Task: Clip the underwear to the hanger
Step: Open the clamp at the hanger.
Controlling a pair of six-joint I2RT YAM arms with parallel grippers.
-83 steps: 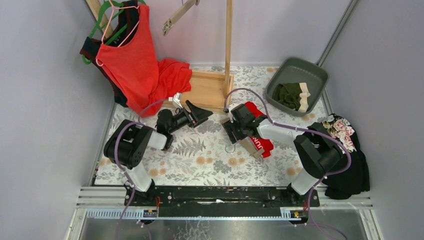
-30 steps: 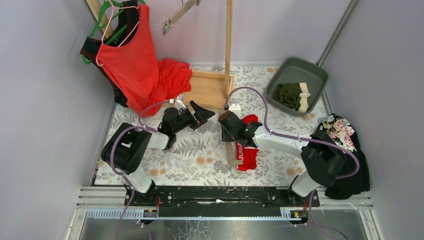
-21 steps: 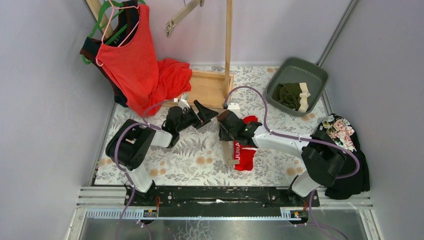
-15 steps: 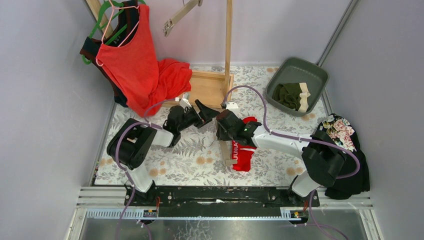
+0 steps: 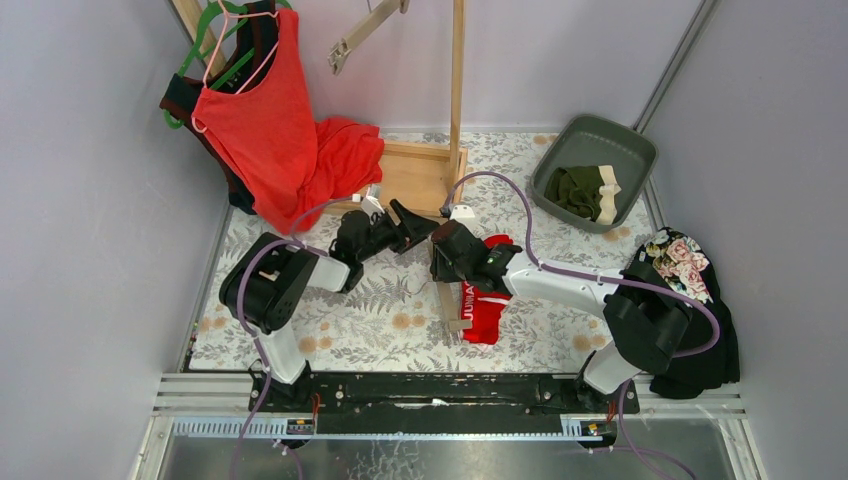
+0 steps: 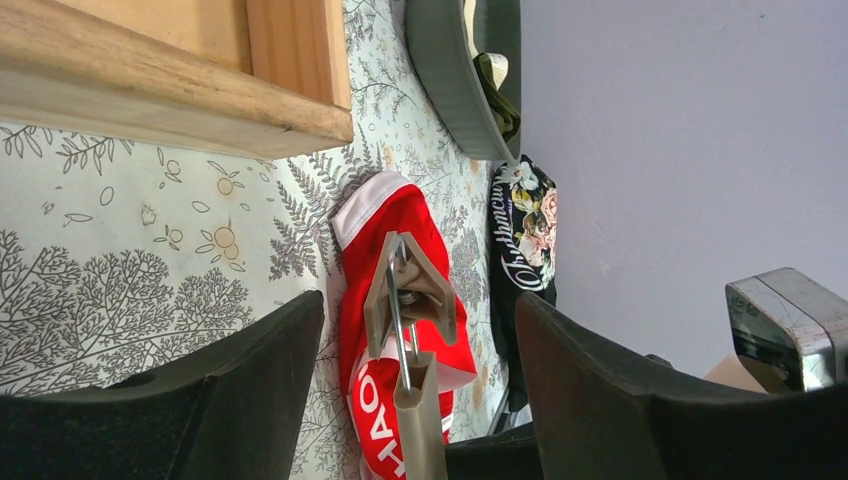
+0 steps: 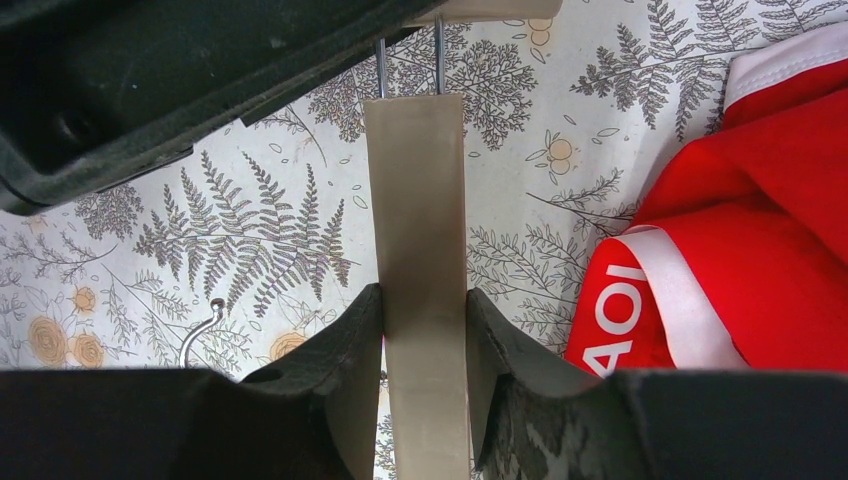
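Right tool (image 7: 424, 340): pressed on hanger (image 7: 417, 200) bar, long axis held straight ahead | left tool (image 6: 415, 305): spread, nothing held; clip (image 6: 410, 290) framed dead ahead between its jaws | red briefs (image 6: 400, 215): just beyond clip | green briefs (image 5: 580, 190): left in bin (image 5: 620, 140), well apart

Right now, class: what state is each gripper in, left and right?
Left gripper: open, gripping nothing.
Right gripper: closed on the flat beige hanger bar.

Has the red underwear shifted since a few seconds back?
Yes. The red briefs have moved left and toward the near side of the table, ending farther from the grey bin.
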